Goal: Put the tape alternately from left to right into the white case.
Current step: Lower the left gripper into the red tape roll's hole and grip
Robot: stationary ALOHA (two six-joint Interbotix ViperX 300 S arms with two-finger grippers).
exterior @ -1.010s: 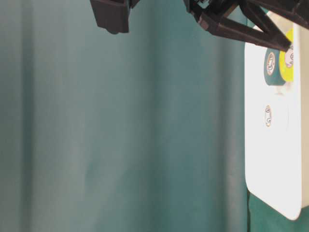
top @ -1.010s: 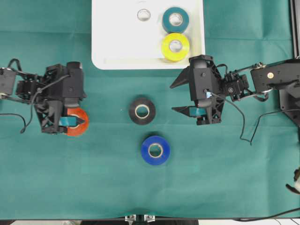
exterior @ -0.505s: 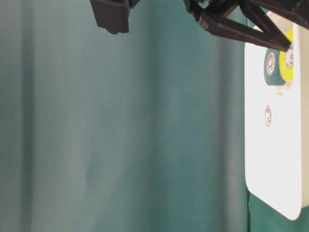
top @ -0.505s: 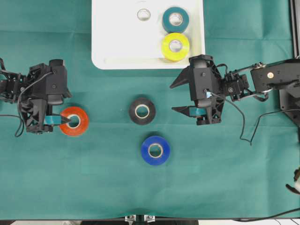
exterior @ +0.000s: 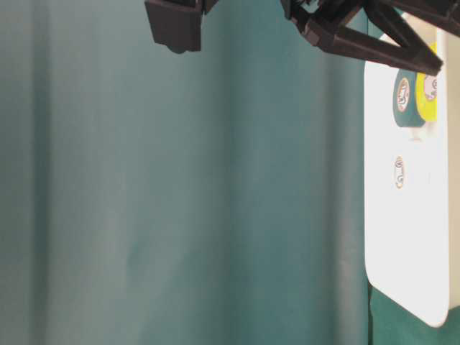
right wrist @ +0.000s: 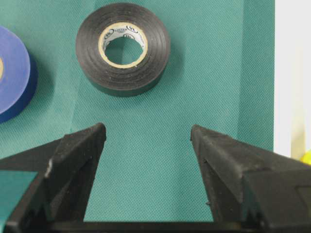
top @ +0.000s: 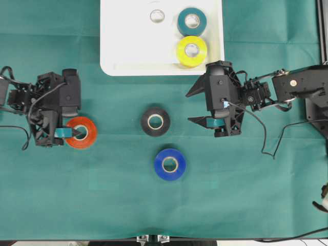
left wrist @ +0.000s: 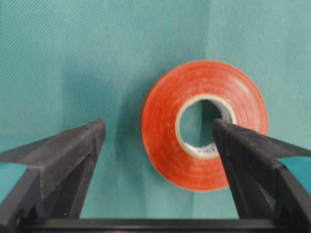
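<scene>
The red-orange tape [top: 81, 132] lies flat on the green cloth at the left. My left gripper [top: 77, 121] is open at it. In the left wrist view one fingertip [left wrist: 228, 141] sits over the hole of the red-orange tape [left wrist: 165, 141], and the other is on the cloth outside it, so the left gripper [left wrist: 158, 128] straddles one wall. The black tape [top: 155, 121] and blue tape [top: 169, 164] lie mid-table. My right gripper [top: 189, 106] is open over bare cloth, short of the black tape [right wrist: 123, 48]. The white case [top: 110, 69] holds the white [top: 157, 16], teal [top: 192, 21] and yellow [top: 191, 50] tape.
The right wrist view shows the right gripper [right wrist: 148, 131], the blue tape [right wrist: 14, 80] at the left edge and the white case [right wrist: 291, 73] at the right. The table-level view shows the white case [exterior: 410, 237] and black fingers [exterior: 359, 43] at the top.
My left gripper drew back to the left off the red-orange tape, then came part of the way back right. The right gripper shifted very slightly. No tape moved.
</scene>
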